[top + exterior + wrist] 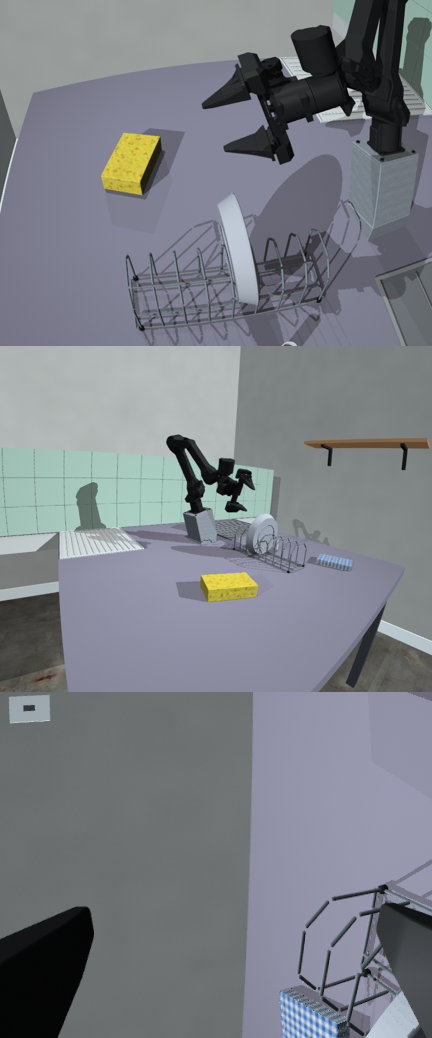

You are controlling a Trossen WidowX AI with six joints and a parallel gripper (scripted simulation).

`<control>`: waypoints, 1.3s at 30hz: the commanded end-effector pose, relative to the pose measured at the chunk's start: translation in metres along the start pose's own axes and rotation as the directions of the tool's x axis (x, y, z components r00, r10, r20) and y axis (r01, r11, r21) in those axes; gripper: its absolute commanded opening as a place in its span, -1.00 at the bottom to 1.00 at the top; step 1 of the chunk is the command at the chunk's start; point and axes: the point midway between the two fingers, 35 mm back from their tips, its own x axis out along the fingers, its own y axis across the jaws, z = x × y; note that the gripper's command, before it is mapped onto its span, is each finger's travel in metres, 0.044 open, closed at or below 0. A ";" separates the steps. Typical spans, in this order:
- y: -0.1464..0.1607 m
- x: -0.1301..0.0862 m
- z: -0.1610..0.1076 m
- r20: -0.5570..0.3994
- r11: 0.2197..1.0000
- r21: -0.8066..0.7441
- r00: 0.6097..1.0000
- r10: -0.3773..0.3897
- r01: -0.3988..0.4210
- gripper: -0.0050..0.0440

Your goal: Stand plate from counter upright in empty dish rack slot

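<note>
A white plate (pixel 238 250) stands on edge in a slot near the middle of the grey wire dish rack (pixel 227 282); it leans a little. The plate (pixel 262 534) and the rack (pixel 270 550) also show in the exterior view. My gripper (pixel 219 124) is wide open and empty, held in the air above and behind the rack, well clear of the plate. In the exterior view the gripper (pixel 242 495) hangs above the plate.
A yellow sponge (pixel 131 163) lies on the counter left of the rack. A blue checked cloth (pixel 334 562) lies to the right of the rack in the exterior view. The arm's grey base (pixel 382 187) stands to the right. A ribbed draining board (pixel 97 540) is at the back.
</note>
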 end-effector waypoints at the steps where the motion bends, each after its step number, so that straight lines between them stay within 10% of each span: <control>1: -0.003 -0.002 0.003 -0.004 1.000 -0.007 1.000 -0.005 0.005 1.00; 39: -0.010 -0.014 0.046 0.007 0.999 -0.020 1.000 0.025 -0.025 1.00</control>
